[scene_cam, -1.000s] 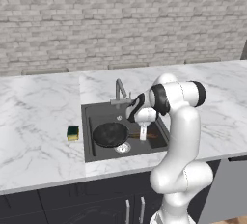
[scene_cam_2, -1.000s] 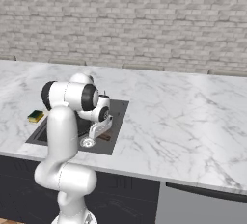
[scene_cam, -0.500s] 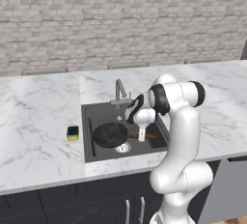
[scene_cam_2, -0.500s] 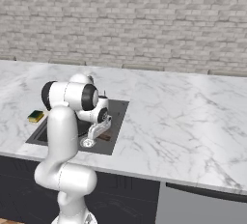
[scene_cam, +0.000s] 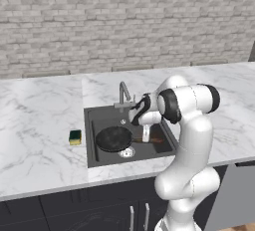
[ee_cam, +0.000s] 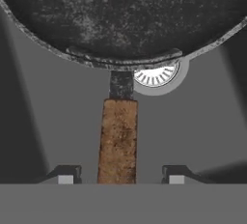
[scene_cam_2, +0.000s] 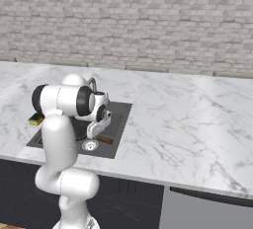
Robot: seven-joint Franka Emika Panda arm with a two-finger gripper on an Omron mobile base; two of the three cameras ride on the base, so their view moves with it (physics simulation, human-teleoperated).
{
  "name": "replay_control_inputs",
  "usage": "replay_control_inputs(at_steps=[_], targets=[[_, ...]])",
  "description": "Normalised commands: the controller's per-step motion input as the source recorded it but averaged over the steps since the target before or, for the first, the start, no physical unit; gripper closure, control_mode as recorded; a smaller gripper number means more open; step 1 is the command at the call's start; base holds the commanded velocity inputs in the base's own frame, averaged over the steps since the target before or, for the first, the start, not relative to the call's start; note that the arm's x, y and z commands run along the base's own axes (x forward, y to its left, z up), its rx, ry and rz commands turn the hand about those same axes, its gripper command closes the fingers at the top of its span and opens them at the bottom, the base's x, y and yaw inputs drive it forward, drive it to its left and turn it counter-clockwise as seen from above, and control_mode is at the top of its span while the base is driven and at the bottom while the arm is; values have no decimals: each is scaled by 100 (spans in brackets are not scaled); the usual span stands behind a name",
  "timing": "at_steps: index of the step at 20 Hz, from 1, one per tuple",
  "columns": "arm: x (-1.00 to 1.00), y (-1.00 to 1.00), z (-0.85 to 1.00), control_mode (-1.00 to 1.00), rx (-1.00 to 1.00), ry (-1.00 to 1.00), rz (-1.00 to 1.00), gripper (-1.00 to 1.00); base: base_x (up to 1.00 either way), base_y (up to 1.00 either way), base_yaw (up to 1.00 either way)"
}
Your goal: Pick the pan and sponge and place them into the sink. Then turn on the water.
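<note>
now the gripper [ee_cam: 117,178] hangs low inside the sink [scene_cam: 102,117], its two finger tips standing apart on either side of the wooden handle with a clear gap between each tip and the wood, so it is open and grips nothing. the pan [ee_cam: 120,20] lies on the sink floor straight ahead of the gripper, its round black bowl at the far end of the handle and the reddish-brown handle running back between the tips. the silver drain [ee_cam: 159,76] peeks out from under the pan's rim, just ahead of the gripper and a little to one side of the handle. in the left base view the pan [scene_cam: 114,138] sits in the left half of the basin with the drain [scene_cam: 126,152] at its near edge, and the gripper [scene_cam: 146,136] points down beside it over the handle. the faucet [scene_cam: 123,95] rises at the back rim of the sink, beyond the gripper. the sponge [scene_cam: 75,137] rests on the white marble desk [scene_cam: 40,125] just outside the sink's rim, on the far side of the pan from the gripper, well apart from it. in the right base view the sponge [scene_cam_2: 35,119] shows past the arm's elbow, and the gripper [scene_cam_2: 92,132] hangs over the dark basin [scene_cam_2: 118,119].
</note>
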Motion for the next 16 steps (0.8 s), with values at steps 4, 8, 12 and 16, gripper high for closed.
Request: replay_control_inputs(at_steps=[4,8,12,16], targets=[[0,0,89,-100,-5,-5,0,-100,0,0,0],[0,0,79,-100,0,0,0,-100,0,0,0],[0,0,68,-100,2,0,0,-100,0,0,0],[-4,11,37,-100,9,0,-13,-100,0,0,0]])
